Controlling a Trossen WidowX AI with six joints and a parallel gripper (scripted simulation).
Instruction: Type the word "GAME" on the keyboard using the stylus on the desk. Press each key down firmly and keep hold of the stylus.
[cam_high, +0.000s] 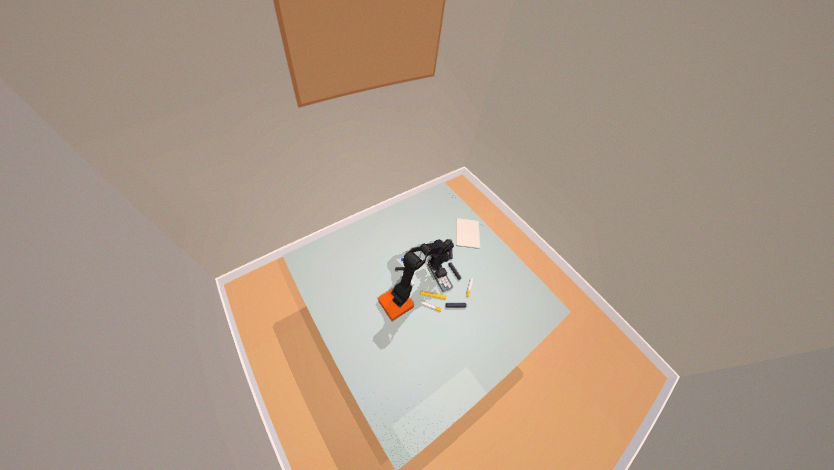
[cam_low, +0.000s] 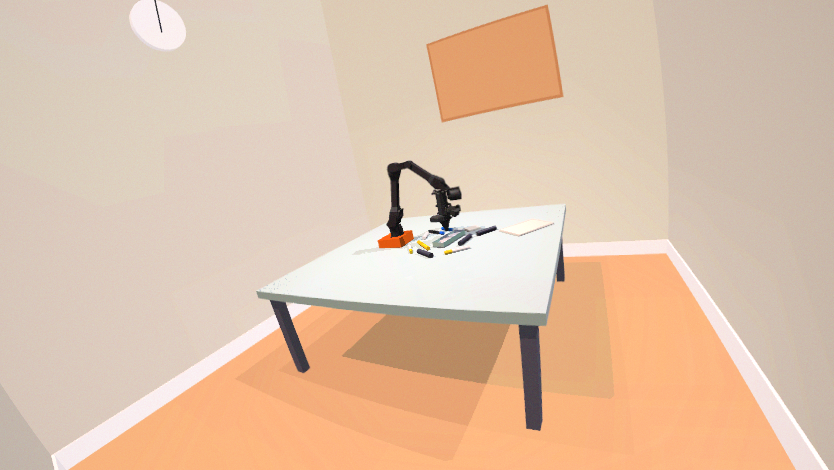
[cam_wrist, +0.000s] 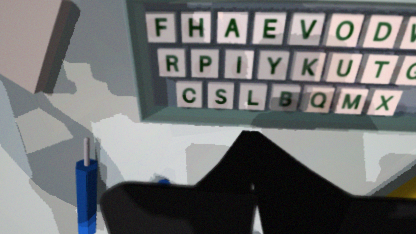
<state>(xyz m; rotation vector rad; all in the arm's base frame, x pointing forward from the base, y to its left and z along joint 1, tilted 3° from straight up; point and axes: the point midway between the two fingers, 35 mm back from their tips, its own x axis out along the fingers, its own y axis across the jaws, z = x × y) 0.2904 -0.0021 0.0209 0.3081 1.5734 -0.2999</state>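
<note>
My gripper (cam_low: 445, 228) (cam_wrist: 249, 138) is shut with nothing visible between its fingers. In the wrist view its tips show just below the keyboard's near edge, beneath the L and B keys. The keyboard (cam_high: 445, 283) (cam_low: 447, 239) (cam_wrist: 134, 75) has a grey-green frame and white keys with green letters. The A key (cam_wrist: 232, 28), the E key (cam_wrist: 269, 29) and the M key (cam_wrist: 351, 101) show; the G key (cam_wrist: 412, 70) is cut by the right edge. A blue pen-like tool (cam_wrist: 86, 190) with a thin grey tip lies left of the fingers. A bit of blue (cam_wrist: 163, 180) shows behind them.
A pale pad (cam_high: 468, 233) (cam_low: 527, 227) lies beyond the keyboard. A dark marker (cam_high: 454, 270) (cam_low: 465, 239) lies beside the keyboard, another dark marker (cam_high: 455, 305) (cam_low: 424, 253) off its end. A yellow stick (cam_high: 433, 295) (cam_low: 423, 245) and a white-and-yellow pen (cam_high: 469, 286) lie nearby.
</note>
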